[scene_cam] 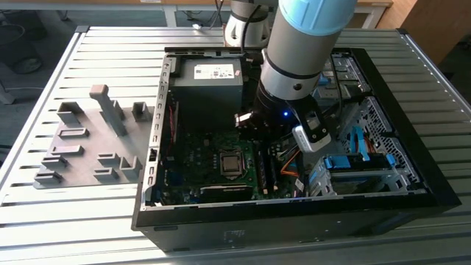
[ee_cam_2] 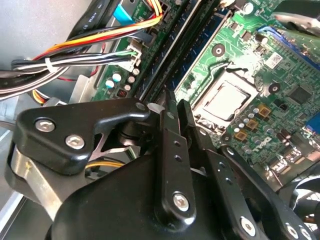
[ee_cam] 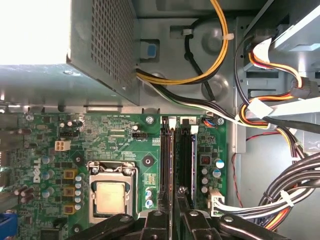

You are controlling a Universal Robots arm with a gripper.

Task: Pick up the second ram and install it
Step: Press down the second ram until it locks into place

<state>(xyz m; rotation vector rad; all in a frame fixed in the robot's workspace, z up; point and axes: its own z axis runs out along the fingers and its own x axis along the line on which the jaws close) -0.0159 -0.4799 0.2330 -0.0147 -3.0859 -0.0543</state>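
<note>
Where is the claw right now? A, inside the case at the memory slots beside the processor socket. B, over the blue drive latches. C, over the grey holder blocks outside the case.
A: in the first wrist view the claw sits at the memory slots, right beside the processor socket.

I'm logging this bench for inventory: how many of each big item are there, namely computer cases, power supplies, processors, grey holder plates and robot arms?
Computer case: 1
Power supply: 1
Processor: 1
Grey holder plate: 1
Robot arm: 1
Total: 5
</note>
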